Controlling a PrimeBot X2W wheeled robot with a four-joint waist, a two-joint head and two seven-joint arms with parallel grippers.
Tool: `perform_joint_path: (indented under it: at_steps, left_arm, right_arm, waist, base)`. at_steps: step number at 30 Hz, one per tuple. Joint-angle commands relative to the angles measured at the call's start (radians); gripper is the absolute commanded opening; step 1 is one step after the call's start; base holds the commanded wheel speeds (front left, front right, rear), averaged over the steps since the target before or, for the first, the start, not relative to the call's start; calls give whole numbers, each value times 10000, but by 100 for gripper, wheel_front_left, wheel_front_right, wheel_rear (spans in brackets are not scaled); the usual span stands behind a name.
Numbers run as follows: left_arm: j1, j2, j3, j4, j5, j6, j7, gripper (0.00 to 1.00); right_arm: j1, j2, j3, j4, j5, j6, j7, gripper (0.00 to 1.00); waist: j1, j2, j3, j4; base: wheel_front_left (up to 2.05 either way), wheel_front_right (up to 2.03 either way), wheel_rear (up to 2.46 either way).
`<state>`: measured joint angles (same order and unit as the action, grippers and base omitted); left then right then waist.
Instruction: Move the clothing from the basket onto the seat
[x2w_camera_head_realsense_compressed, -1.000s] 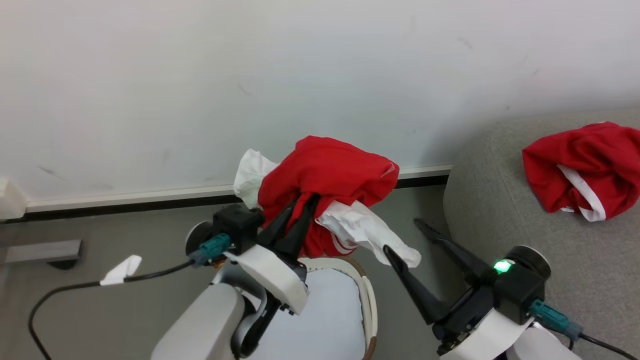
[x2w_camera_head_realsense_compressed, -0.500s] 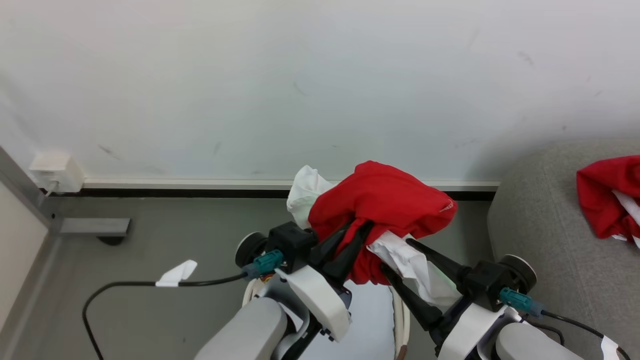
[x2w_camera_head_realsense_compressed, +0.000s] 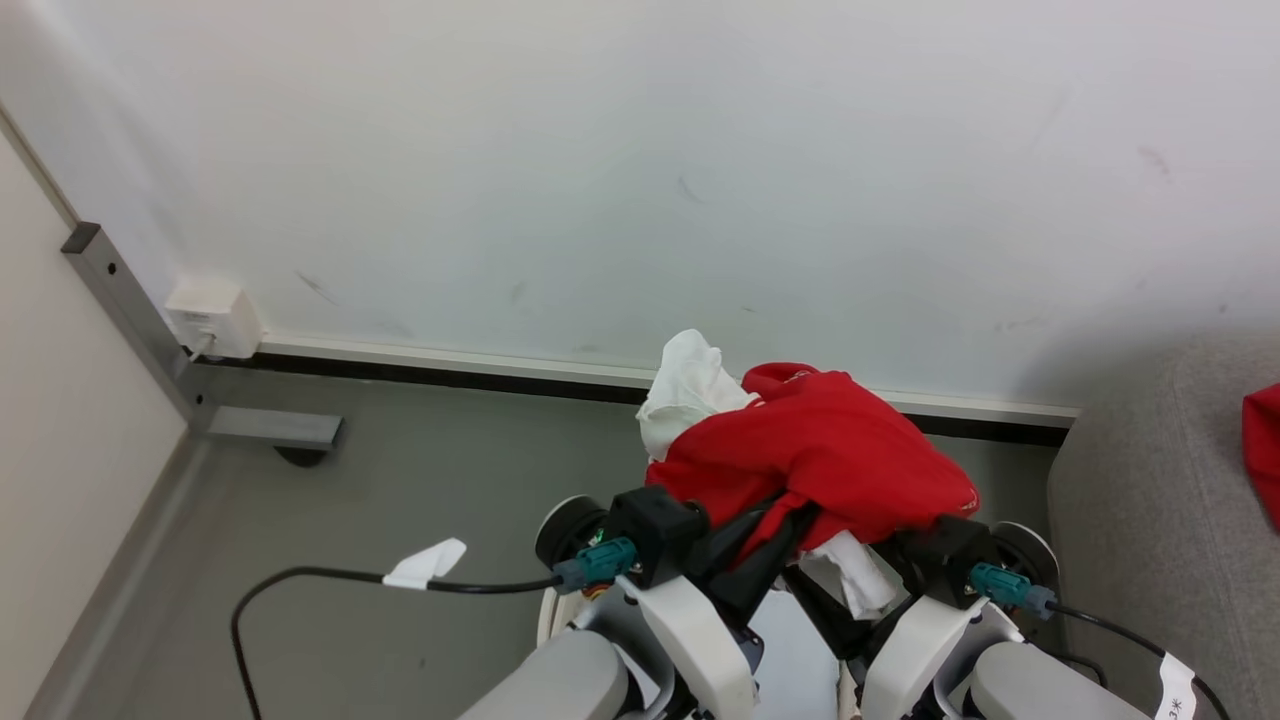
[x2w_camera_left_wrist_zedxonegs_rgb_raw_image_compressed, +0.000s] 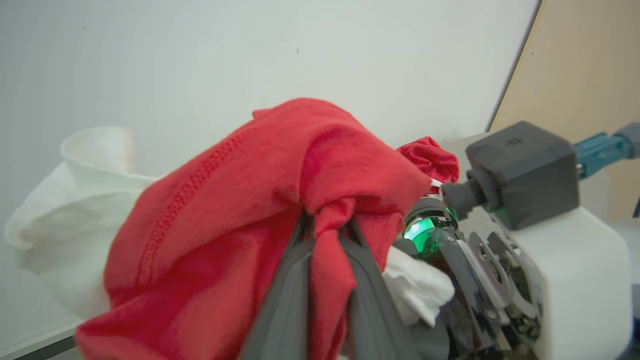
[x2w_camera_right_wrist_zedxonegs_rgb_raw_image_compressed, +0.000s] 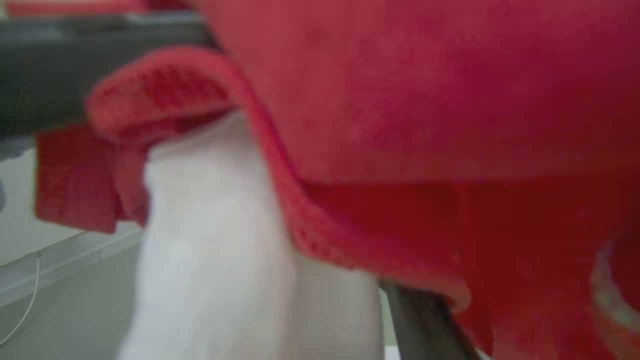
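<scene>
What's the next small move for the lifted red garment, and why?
Probably close the right gripper on the cloth draped over its open fingers: the left gripper alone pinches one fold of the red garment, the rest sags loose, and the sofa is a carry away to the right.

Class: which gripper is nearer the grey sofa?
Right. The right gripper sits under the red garment, near the sofa; the left gripper pinches that garment farther left.
</scene>
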<state>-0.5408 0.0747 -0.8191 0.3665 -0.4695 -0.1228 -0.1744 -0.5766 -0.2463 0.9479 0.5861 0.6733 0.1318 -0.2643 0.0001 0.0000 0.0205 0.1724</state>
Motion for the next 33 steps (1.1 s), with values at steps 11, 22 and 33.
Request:
perform_joint_path:
  at_steps: [11,22,33]
  left_arm:
    - [110,210,151,315,-330,170,-105,0]
    - [36,316,462,624,-506,423,-318,9]
    - [26,475,473,373,-458,569,-481,100]
  right_arm:
    - [151,-126,-162,-427,246,-23,-2,0]
    - [869,-249,-1195,-1409,-74,-23,0,0]
    - [1250,-544,-2456,-2049,-728,-23,0,0]
  waist:
    - [-1,0,-43,-91]
    - [-1,0,-7,-586]
    - [-1,0,-17,-1613]
  base:
    - [0,0,0]
    - [0,0,0]
    - [0,0,0]
